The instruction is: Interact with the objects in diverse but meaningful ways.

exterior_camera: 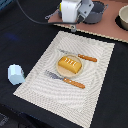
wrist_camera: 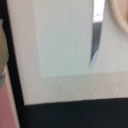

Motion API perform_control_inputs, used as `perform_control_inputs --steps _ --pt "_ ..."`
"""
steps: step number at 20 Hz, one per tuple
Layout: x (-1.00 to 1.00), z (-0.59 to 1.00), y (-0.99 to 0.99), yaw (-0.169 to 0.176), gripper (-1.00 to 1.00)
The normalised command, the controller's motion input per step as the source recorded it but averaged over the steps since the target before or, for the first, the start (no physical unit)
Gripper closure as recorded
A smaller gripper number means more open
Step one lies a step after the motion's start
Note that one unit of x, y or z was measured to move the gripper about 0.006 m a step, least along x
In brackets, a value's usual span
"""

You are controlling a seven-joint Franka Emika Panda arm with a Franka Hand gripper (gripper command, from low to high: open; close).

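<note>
A golden-brown scored bread loaf (exterior_camera: 69,64) lies on a small pale plate (exterior_camera: 60,71) in the middle of a woven beige placemat (exterior_camera: 95,85). A pale blue rounded-top block (exterior_camera: 15,74) stands on the dark table at the exterior view's left, off the mat. My gripper (exterior_camera: 73,26) hangs over the mat's far edge, well apart from the loaf; its fingers are too blurred to read. The wrist view shows the mat (wrist_camera: 60,45), a metal blade (wrist_camera: 95,45) and a bit of the plate rim (wrist_camera: 121,17). No cheese wedge or fish piece shows.
Two orange-handled utensils lie on the mat, one beyond the plate (exterior_camera: 80,56) and one nearer (exterior_camera: 67,80). A grey pot (exterior_camera: 96,13) and a pale bowl (exterior_camera: 123,18) stand on a tan board (exterior_camera: 107,29) at the back. A black cable (exterior_camera: 30,15) trails at the back left.
</note>
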Motion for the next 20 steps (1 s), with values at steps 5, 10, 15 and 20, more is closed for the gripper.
perform_control_inputs --steps 5,10,15,20 --pt "0.47 0.05 -0.79 -0.006 -1.00" --pt "0.24 0.00 -0.56 0.009 -1.00" --pt "0.27 -0.04 -0.31 0.033 -1.00" --pt "0.19 -0.17 -0.07 0.045 -1.00"
